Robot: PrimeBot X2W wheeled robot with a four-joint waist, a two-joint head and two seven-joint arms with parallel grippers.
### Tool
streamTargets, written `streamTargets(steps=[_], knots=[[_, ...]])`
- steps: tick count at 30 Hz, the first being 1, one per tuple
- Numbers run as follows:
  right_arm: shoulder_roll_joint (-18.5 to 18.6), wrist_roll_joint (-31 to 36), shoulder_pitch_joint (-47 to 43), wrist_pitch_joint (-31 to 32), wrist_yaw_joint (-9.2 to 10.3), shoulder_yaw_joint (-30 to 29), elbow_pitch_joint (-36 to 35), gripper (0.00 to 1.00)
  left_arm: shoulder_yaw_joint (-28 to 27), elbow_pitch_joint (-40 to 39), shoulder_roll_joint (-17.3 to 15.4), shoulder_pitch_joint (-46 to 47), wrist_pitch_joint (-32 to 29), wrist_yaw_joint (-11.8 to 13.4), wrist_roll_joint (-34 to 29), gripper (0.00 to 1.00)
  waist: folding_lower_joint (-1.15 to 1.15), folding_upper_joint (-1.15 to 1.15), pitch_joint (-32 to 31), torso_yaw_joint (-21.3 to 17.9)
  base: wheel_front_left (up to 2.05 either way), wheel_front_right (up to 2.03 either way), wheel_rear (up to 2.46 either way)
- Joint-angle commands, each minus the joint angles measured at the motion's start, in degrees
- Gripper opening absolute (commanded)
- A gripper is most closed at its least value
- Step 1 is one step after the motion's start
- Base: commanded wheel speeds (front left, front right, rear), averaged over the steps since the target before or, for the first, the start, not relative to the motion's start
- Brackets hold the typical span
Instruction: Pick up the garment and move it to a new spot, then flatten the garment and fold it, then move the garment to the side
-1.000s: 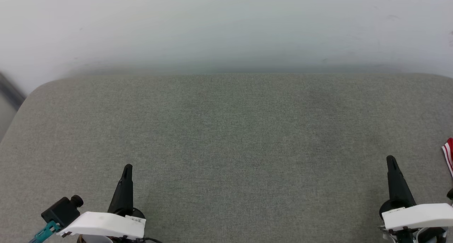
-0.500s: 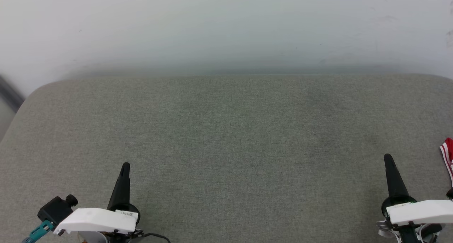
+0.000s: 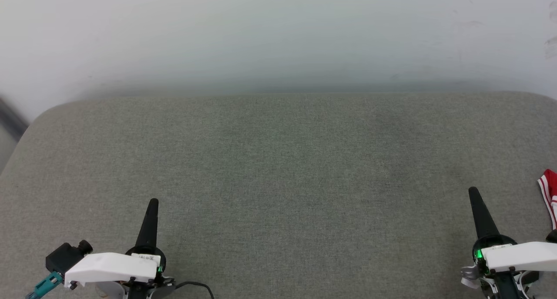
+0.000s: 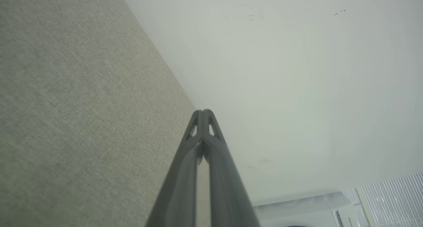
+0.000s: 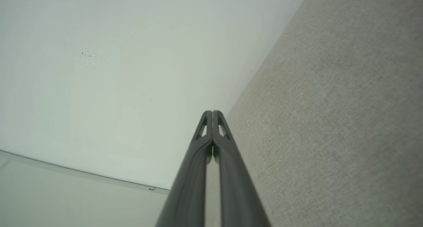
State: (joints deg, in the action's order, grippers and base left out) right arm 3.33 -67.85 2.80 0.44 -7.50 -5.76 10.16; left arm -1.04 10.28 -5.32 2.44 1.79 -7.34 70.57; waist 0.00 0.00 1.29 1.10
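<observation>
Gripping nothing — left pincer [image 3: 152, 202], right pincer [image 3: 471, 190] fully closed.

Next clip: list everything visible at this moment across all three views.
garment: one, red with red-and-white striped trim, right edge of head view, mostly cut off.
padded surface: one, grey-green fabric, spans head view.
wall: one, white, behind the surface.
slatted blind: one, white, lower right corner of left wrist view.
left pincer: one, dark, shut, holding nothing, lower left of head view.
right pincer: one, dark, shut, holding nothing, lower right, apart from the garment.
</observation>
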Motion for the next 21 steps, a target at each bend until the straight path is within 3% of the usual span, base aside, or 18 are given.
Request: streamTargets(steps=[1, 21], knots=[[0.0, -1.6, 1.2, 0.4, 0.01, -0.1, 0.0, 0.0, -0.4, -0.1, -0.1, 1.2, -0.3, -0.2, 1.4, 0.0, 0.0, 0.0, 0.0, 0.0, 0.0, 0.0, 0.0], [-0.1, -11.9, 2.3, 2.8, 0.01, -0.3, 1.8, 0.0, -1.7, 1.6, 0.3, 2.4, -3.1, -0.2, 11.3, 0.0, 0.0, 0.0, -0.5, -0.4, 0.0, 0.0, 0.0]])
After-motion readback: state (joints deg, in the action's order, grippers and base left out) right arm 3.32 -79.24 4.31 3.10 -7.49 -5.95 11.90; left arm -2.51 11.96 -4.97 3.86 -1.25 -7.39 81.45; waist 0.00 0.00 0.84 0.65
